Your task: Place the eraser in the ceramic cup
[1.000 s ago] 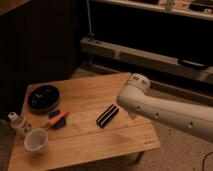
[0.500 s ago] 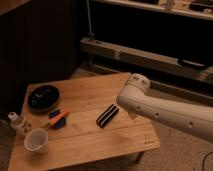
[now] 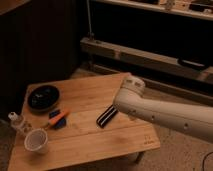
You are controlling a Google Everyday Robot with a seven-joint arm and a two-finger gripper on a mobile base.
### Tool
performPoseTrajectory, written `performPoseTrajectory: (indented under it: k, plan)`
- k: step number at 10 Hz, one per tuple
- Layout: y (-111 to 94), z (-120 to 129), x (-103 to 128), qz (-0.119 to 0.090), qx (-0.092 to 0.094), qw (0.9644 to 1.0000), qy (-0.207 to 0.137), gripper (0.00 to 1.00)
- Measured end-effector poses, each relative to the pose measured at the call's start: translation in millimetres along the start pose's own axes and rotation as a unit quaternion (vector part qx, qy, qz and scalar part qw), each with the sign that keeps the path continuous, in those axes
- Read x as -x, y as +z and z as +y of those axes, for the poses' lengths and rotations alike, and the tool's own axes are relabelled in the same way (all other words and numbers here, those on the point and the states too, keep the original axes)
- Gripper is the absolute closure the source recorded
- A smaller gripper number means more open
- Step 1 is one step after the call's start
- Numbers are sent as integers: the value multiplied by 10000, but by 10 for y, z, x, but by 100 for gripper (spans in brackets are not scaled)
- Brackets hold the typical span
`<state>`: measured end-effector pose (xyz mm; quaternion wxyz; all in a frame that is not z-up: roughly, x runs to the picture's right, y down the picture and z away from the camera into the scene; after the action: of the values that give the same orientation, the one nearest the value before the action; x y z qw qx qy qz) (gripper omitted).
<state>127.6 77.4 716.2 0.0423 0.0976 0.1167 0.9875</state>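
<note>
The eraser (image 3: 106, 116), a black block with pale stripes, lies flat on the wooden table (image 3: 90, 145), right of centre. The white ceramic cup (image 3: 36, 141) stands upright near the table's front left corner, well apart from the eraser. A thick white arm link (image 3: 160, 112) reaches in from the lower right, and its rounded end (image 3: 131, 89) hangs just right of the eraser. My gripper does not show in this view; only this arm link is seen.
A black bowl (image 3: 43, 96) sits at the table's back left. A blue-and-orange item (image 3: 58, 119) lies between bowl and cup. A small clear bottle (image 3: 16, 121) stands at the left edge. Dark shelving and a metal rail (image 3: 145, 55) run behind.
</note>
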Motion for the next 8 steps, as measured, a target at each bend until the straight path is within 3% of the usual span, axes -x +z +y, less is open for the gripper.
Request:
performPoseTrajectory:
  k: [2, 4, 6, 8]
  plan:
    - [19, -15, 8, 16, -55, 9996, 262, 20]
    - [28, -17, 46, 256, -79, 9981, 563, 20]
    - [-23, 11, 46, 225, -76, 9951, 960, 20]
    - [-35, 13, 38, 215, -87, 9946, 1009, 20]
